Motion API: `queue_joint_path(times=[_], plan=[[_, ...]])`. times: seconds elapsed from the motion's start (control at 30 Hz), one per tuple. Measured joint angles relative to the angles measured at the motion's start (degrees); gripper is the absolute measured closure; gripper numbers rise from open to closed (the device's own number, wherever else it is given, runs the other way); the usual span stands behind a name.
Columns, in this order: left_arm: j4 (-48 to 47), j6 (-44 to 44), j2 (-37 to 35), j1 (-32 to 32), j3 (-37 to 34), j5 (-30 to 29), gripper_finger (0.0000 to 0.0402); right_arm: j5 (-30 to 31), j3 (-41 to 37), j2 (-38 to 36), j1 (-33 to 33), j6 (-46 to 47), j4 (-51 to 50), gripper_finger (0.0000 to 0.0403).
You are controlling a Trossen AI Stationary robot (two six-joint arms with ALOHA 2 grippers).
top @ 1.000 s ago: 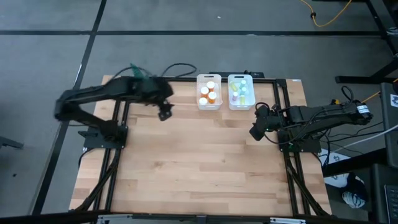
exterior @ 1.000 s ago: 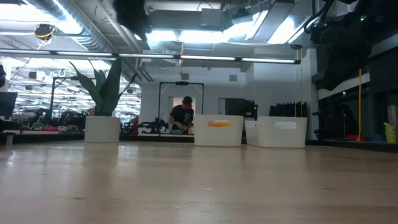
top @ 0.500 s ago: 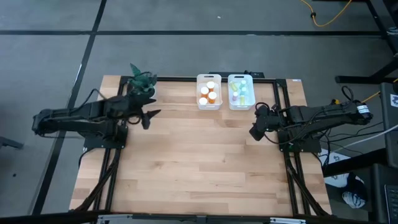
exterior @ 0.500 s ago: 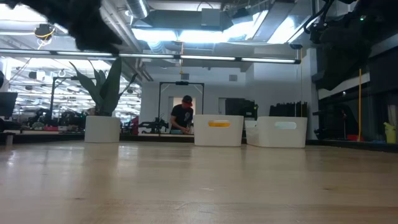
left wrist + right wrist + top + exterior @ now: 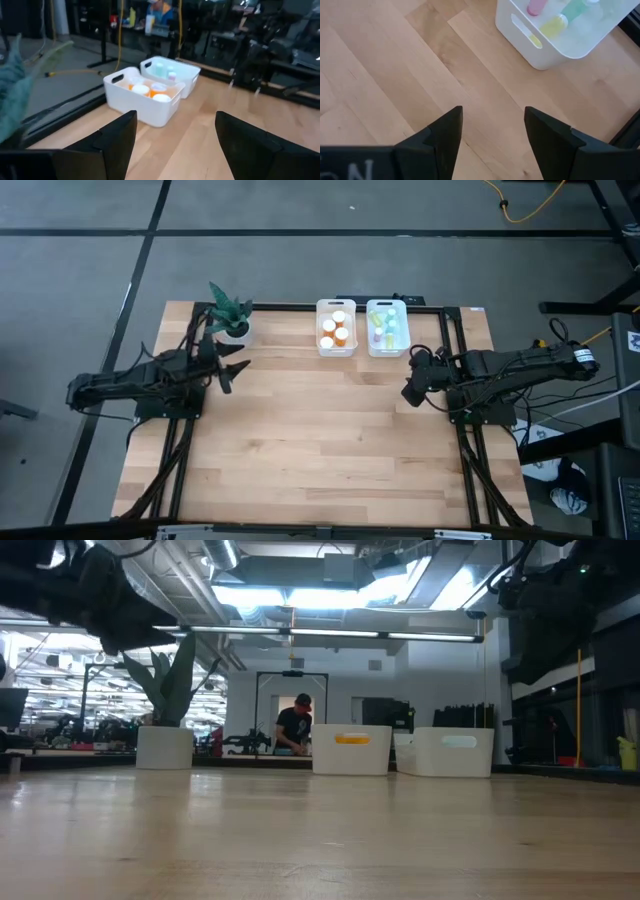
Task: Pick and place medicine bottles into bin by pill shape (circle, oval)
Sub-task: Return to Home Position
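Two white bins stand side by side at the table's far edge. The left bin (image 5: 337, 327) holds orange bottles with white caps (image 5: 150, 91). The right bin (image 5: 387, 326) holds pastel green, pink and yellow bottles (image 5: 555, 24). My left gripper (image 5: 233, 369) is open and empty above the table's left side, near the potted plant (image 5: 229, 313). My right gripper (image 5: 409, 394) is open and empty above the table's right side, just nearer than the right bin.
The potted green plant in its white pot stands at the far left corner, close to my left gripper. A person stands in the room beyond the table (image 5: 295, 727). Bare wood (image 5: 320, 440) stretches across the middle and near part of the table.
My left arm has drawn back from beside the orange-bottle bin toward the table's left edge, folding in, and its gripper has come lower near the plant. My right arm has kept still.
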Motion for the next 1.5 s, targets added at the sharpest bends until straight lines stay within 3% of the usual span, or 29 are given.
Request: queue_joint_path(times=[0.3,0.47,0.63,0.7,0.83,0.97,1.1,1.33,1.5], plan=[[14.5,1.3,-2.4,0.0,-10.9,4.2,0.0141,0.0,0.0,0.0,0.0,-0.1,0.0,0.0187],[14.5,1.4,-2.3,0.0,-11.1,4.2,0.0141,0.0,0.0,0.0,0.0,-1.1,0.0,0.0187],[13.8,0.9,-2.3,0.0,-11.1,4.2,0.0141,0.0,0.0,0.0,0.0,-8.7,0.0,0.0187],[13.8,1.0,-2.3,0.0,-11.1,4.2,0.0141,1.0,0.0,0.0,0.0,-5.0,0.5,0.0187],[13.8,2.1,-2.3,0.0,-11.1,4.2,0.0141,6.4,-0.1,-1.0,0.3,-6.2,4.7,0.0187],[13.8,2.1,-2.3,0.0,-11.1,4.2,0.0141,6.6,-4.0,-5.0,2.0,-11.4,12.9,0.0187],[13.8,2.1,-2.3,0.0,-11.1,4.2,0.0141,3.6,-12.3,-12.2,4.4,-14.8,24.3,0.0187],[13.8,2.1,-2.3,0.0,-11.1,4.2,0.0141,-12.6,-27.0,-28.5,5.3,-27.0,52.1,0.0187],[13.8,2.1,-2.3,0.0,-11.1,4.1,0.0141,-19.6,-33.8,-39.6,5.3,-32.5,58.5,0.0187]])
